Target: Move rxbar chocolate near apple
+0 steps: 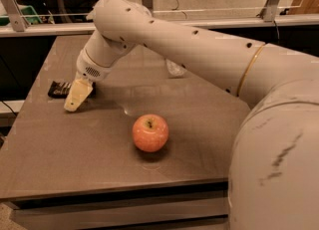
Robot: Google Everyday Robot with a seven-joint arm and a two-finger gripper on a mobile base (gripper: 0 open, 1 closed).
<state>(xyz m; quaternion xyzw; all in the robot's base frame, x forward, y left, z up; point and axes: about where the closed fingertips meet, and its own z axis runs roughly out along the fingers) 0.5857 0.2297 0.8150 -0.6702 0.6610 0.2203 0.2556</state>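
gripper (77,96): low at the left of your table (199,119), over the right end of the rxbar chocolate (59,88)
grip: you cannot tell how far it is open, or whether it holds anything
apple (150,132): mid-table, well apart from the bar

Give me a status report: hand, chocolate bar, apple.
Hand low at the table's left, by the rxbar chocolate. Bar lies flat, apart from apple. Plastic bottle far back, off the path.
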